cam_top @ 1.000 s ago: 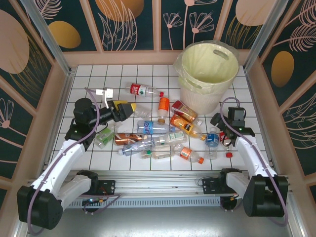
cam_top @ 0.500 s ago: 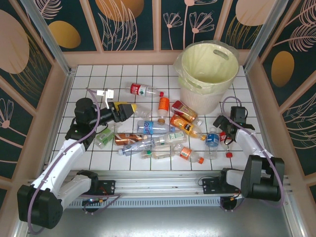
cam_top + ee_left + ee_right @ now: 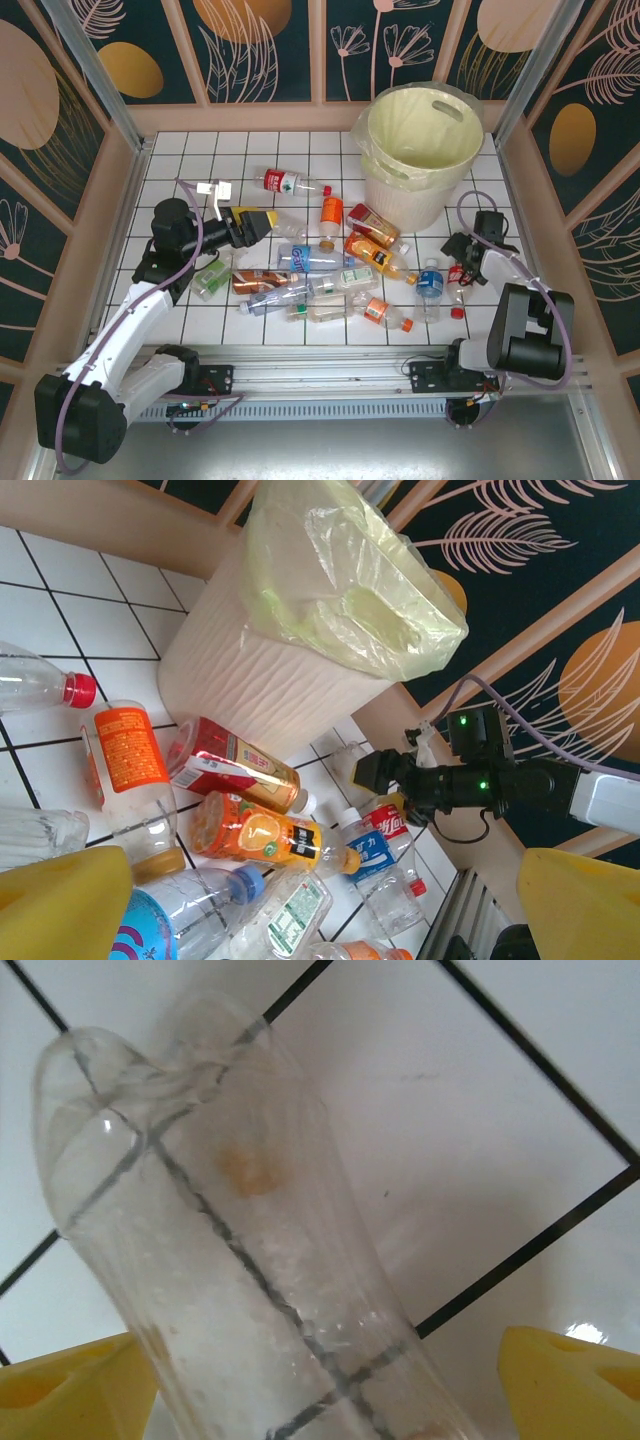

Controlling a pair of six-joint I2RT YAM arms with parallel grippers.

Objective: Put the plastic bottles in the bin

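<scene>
The right tool [image 3: 330, 1375] is settling over a clear bottle [image 3: 220, 1260] lying on the desk [image 3: 200, 150] in front of the bin [image 3: 410, 195], off its right side. Its jaws are wide apart, just starting to narrow, and are gripping nothing yet. The left tool [image 3: 262, 220] is hovering left of the bin, fully spread and empty. A first pickup is likely beginning.

Bottom edge cuts off the clear bottle [image 3: 230, 1260].
</scene>
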